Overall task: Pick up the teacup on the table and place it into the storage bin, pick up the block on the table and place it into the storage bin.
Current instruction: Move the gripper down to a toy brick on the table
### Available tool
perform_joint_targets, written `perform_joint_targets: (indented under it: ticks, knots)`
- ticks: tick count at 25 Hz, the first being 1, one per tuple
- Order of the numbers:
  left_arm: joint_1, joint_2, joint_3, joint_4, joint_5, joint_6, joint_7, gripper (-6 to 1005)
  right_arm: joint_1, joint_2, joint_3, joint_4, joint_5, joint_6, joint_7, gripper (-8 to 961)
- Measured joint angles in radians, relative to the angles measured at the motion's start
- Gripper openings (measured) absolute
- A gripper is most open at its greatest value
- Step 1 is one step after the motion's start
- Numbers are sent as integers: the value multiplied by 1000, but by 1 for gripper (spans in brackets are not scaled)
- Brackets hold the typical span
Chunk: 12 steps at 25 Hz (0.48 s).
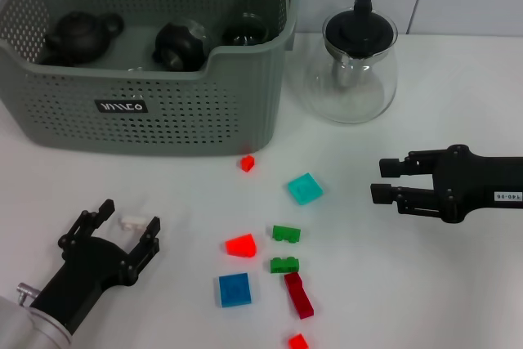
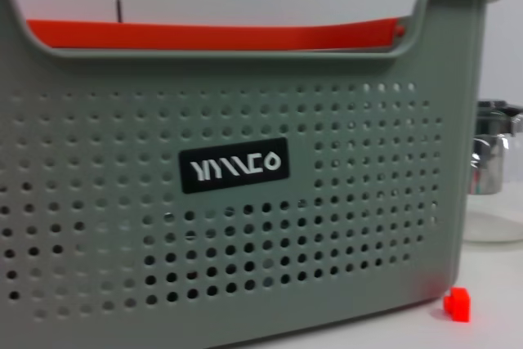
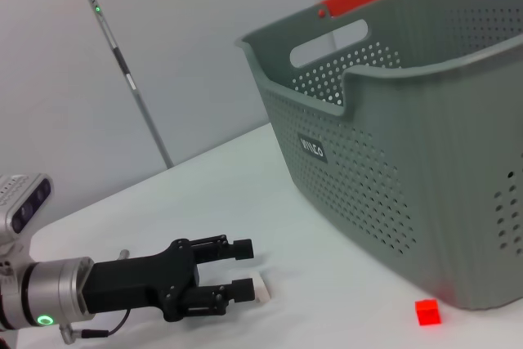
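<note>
Left gripper (image 1: 120, 225) lies low on the white table (image 1: 425, 284), its black fingers spread open around a small white block (image 1: 136, 221) that sits between the tips. That block is pale, short and rectangular, resting flat just in front of the grey-green perforated storage bin (image 1: 163, 112), which holds dark teapots (image 1: 82, 36). Right gripper (image 1: 391, 180) hovers, fingers parted and empty, well apart, beside scattered coloured blocks (image 1: 278, 243) and a glass teapot (image 1: 355, 63).
</note>
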Motion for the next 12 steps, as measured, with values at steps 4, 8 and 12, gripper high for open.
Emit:
perform_joint_targets:
  ticks: [4,8,12]
  knots:
    - [1,0,-14,-23,0,-33,23,754,0,0,0,0,0,0,0,522]
    - [-2,0,-20,-43,0,-52,32,755,-1,0,0,0,-1,0,0,522]
    - [-3,0,-22,-50,0,-54,32,755,-3,0,0,0,-2,-1,0,522]
